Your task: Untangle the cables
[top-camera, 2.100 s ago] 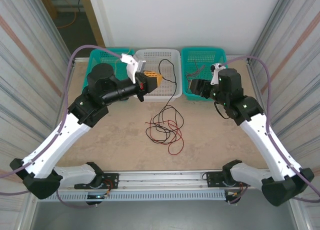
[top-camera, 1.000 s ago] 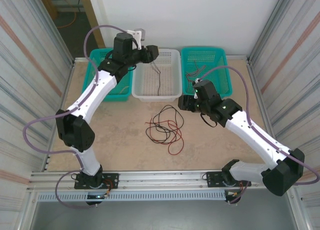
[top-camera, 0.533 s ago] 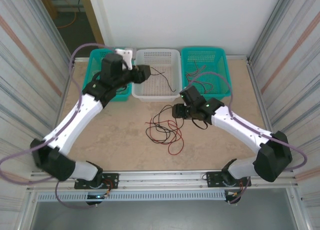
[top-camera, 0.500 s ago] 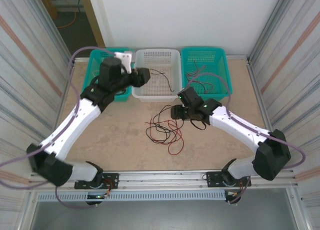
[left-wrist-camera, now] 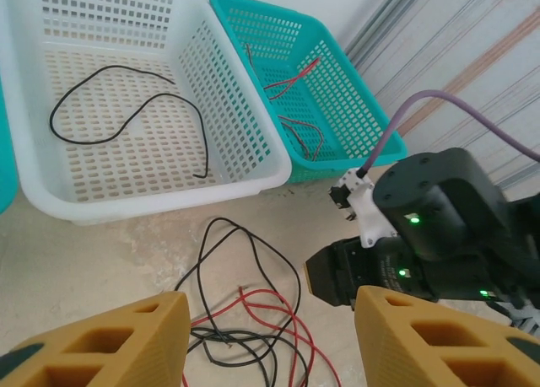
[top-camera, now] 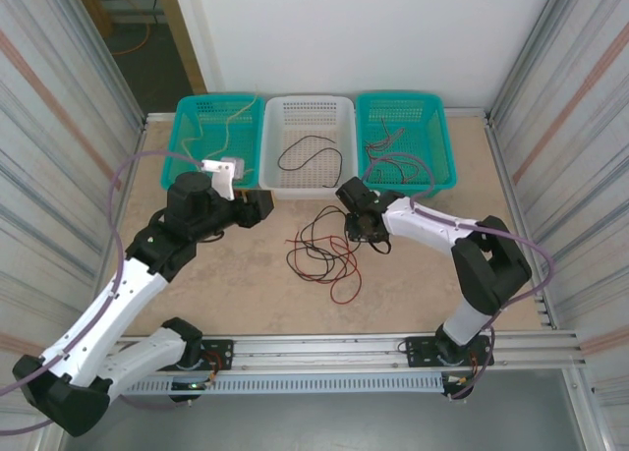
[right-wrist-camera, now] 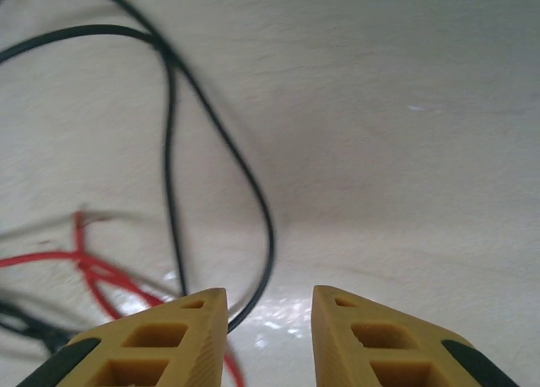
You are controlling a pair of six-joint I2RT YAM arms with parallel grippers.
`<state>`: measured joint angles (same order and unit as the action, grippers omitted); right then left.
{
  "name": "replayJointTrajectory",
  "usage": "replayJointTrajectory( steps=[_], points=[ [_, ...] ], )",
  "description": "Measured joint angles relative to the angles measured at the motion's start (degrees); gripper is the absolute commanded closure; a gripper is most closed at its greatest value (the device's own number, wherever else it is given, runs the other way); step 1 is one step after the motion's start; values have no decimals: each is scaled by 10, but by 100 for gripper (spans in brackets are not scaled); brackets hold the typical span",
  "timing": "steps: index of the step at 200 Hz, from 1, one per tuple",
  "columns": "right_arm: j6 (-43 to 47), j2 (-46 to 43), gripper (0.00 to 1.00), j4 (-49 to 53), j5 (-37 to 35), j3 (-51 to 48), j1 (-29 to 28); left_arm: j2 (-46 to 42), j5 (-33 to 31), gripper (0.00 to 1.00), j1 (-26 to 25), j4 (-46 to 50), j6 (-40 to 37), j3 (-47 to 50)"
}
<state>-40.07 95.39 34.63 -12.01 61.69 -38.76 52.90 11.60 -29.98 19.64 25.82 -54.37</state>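
The cables [top-camera: 324, 254], light and limp, appeared best pinched at the black loop [right-wrist-camera: 270, 235] beside the right tool [right-wrist-camera: 268, 294], parted and empty like the left tool [left-wrist-camera: 272, 298].

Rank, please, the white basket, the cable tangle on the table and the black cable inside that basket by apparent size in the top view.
1. white basket
2. cable tangle, a slightly smaller spread
3. black cable, clearly smallest
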Motion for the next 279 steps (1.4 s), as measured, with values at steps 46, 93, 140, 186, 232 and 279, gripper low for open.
replayJointTrajectory(
  steps=[46, 93, 140, 186, 232, 279],
  points=[
    [-1, 51, 78, -8, 3, 0, 3, 51, 26, 52, -16, -10, 9, 0],
    [-4, 65, 91, -30, 18, -2, 13, 65, 30, 50, -47, -10, 4, -7],
    [-4, 47, 100, -57, 31, -29, 21, 69, 30, 47, -48, -10, -5, -24],
    [18, -63, 100, -46, 12, -38, 7, 85, 28, 46, -56, -10, -18, -37],
    [49, -153, 93, -27, -16, -7, -18, 90, 19, 44, -76, -8, -34, -44],
    [46, -115, 48, 3, -20, 19, -6, 91, 17, 44, -88, -5, -42, -46]
  ],
)
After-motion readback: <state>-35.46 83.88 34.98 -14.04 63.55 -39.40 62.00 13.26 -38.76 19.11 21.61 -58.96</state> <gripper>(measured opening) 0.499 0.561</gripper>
